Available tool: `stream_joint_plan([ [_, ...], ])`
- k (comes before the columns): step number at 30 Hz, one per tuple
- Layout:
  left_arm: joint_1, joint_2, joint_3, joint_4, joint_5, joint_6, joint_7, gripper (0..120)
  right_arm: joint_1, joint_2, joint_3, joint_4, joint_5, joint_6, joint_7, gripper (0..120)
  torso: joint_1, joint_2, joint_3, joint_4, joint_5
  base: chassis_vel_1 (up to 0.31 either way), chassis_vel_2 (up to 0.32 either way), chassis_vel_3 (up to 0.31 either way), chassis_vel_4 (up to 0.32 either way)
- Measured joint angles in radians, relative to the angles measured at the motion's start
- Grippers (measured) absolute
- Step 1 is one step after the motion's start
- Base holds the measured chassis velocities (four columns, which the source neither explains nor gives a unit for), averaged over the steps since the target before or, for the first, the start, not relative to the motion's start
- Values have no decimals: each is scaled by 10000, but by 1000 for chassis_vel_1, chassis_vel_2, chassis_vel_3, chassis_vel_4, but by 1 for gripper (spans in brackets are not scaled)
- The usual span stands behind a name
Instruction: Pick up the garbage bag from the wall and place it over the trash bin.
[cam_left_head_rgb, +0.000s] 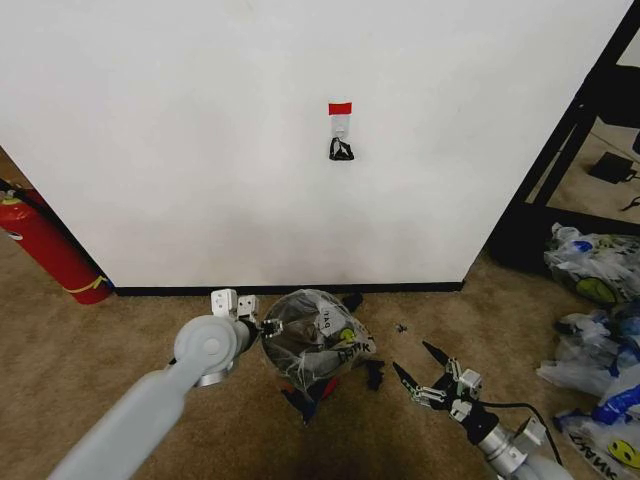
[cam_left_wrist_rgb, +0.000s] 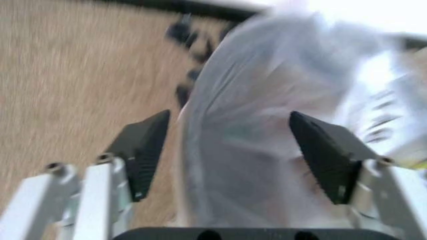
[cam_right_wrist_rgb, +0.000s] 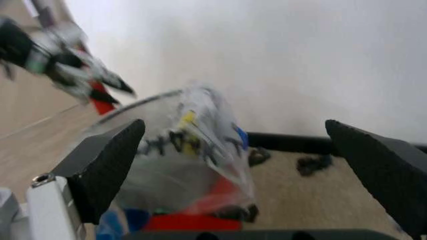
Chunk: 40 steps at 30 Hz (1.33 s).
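The garbage bag (cam_left_head_rgb: 318, 335) is draped over the trash bin (cam_left_head_rgb: 303, 398), which stands on the carpet just in front of the wall (cam_left_head_rgb: 200, 130). The bag's smiley face and black lettering face right. My left gripper (cam_left_head_rgb: 270, 326) is at the bag's left rim. In the left wrist view it (cam_left_wrist_rgb: 229, 117) is open, with its fingers (cam_left_wrist_rgb: 143, 150) on either side of the thin plastic (cam_left_wrist_rgb: 267, 130). My right gripper (cam_left_head_rgb: 412, 358) hovers open, low to the right of the bin. From the right wrist view it (cam_right_wrist_rgb: 233, 125) faces the bag (cam_right_wrist_rgb: 193, 135) and the bin's red base (cam_right_wrist_rgb: 193, 220).
A hook (cam_left_head_rgb: 341, 125) under a red tape strip holds a small black scrap on the wall. A red fire extinguisher (cam_left_head_rgb: 45, 245) leans at the left. Similar smiley bags (cam_left_head_rgb: 600, 330) are heaped at the right by a dark frame (cam_left_head_rgb: 560, 150). Small black bits (cam_left_head_rgb: 373, 372) lie on the carpet.
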Motion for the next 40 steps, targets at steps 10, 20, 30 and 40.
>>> stream_joint_plan([
  [10, 4992, -383, -3027, -506, 7346, -7921, 5666, 100, -1654, 1310, 319, 1595, -100, 1726, 2538, 100, -1, 2, -2, 15, -5, 0, 0, 0, 0],
  [20, 8338, -2327, -4102, -611, 11345, -11373, 6334, 100, -3499, 3180, 59, 3765, -2975, 3907, 5058, 100, -2, 3, -2, 2, -3, 0, 0, 0, 0],
  [30, 8854, -2788, -3958, -1387, 12041, -10775, 6120, 100, -3976, 2945, -210, 5540, -3543, 3175, 6503, 100, 0, 2, 0, 5, 0, 0, 0, 0, 0],
  [40, 8843, -2829, -3878, -2023, 12208, -10219, 5670, 100, -3985, 3157, -226, 6649, -3472, 2274, 6980, 100, 0, 1, 0, 5, 0, 0, 0, 0, 0],
])
